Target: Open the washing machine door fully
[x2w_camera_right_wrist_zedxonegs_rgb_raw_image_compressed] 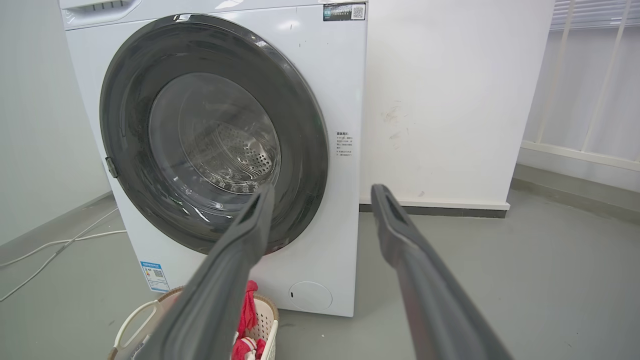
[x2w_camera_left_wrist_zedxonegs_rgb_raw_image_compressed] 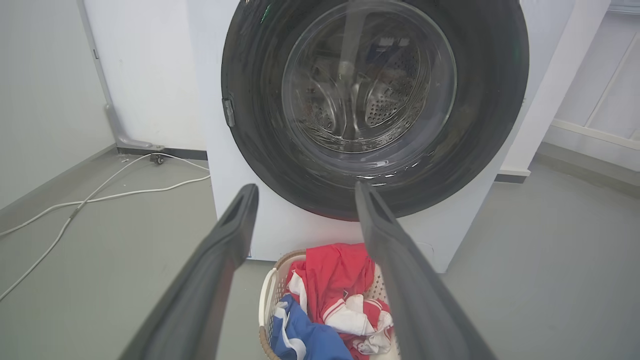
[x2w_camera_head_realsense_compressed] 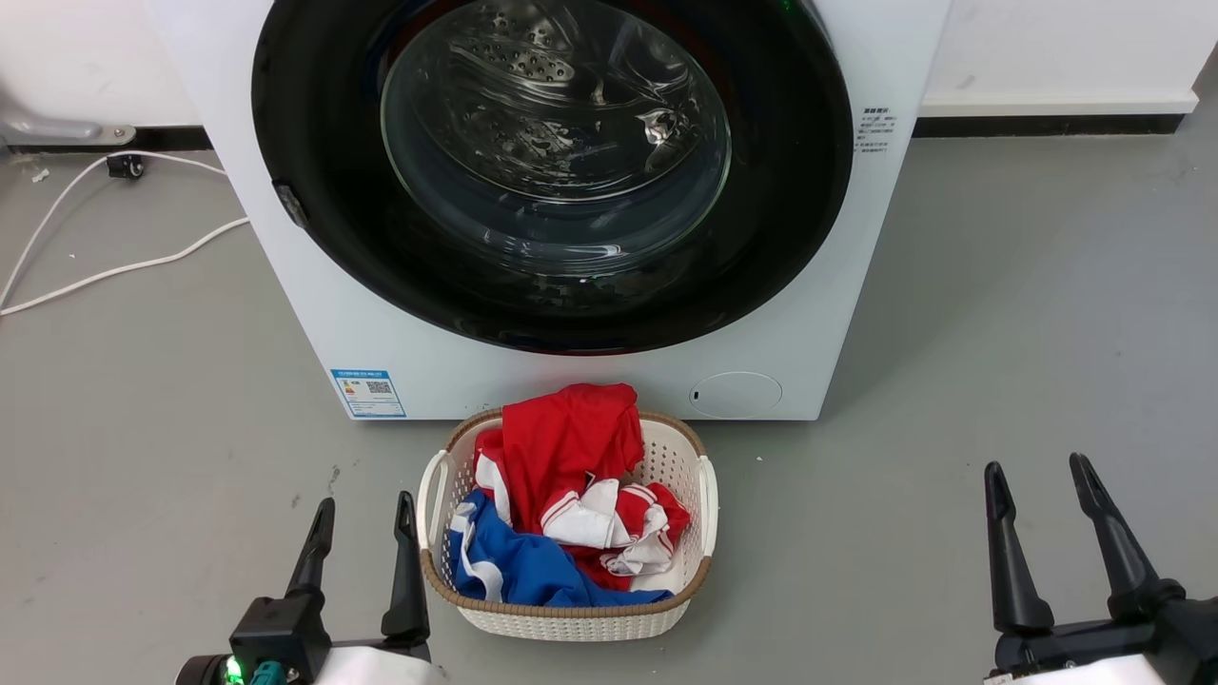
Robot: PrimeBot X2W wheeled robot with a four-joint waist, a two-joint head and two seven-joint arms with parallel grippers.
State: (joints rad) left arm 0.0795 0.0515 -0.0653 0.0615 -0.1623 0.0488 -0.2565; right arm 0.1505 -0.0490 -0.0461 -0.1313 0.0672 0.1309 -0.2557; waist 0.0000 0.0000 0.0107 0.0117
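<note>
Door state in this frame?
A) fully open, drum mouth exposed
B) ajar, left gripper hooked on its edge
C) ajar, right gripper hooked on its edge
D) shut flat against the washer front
D: the washing machine door lies flat on the front of the washing machine, with the drum seen through its glass. The left gripper and right gripper are low and apart from it, jaws open.

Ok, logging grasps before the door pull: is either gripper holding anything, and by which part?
Nothing is held. The left gripper and right gripper are both open and empty, clear of the large round glossy black washing machine door.
</note>
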